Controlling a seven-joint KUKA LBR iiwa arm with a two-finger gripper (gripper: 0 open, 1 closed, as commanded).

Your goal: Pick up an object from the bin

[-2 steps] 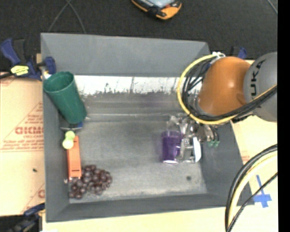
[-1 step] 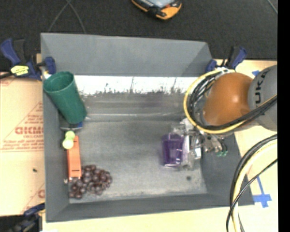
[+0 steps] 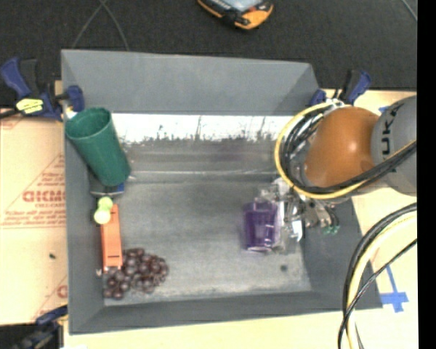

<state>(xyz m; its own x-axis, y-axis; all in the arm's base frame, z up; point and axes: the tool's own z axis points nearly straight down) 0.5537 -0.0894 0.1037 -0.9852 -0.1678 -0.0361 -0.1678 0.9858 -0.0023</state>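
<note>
A small purple translucent box-like thing lies on the bin floor at the right. My gripper is right beside it on its right side, its metal fingers touching or nearly touching the purple thing's right edge. Whether a finger reaches round the purple thing is hidden by the gripper's own body.
A green cup lies tilted in the back left corner. Below it sit a small yellow-green ball, an orange bar along the left wall and a bunch of dark purple grapes in the front left corner.
</note>
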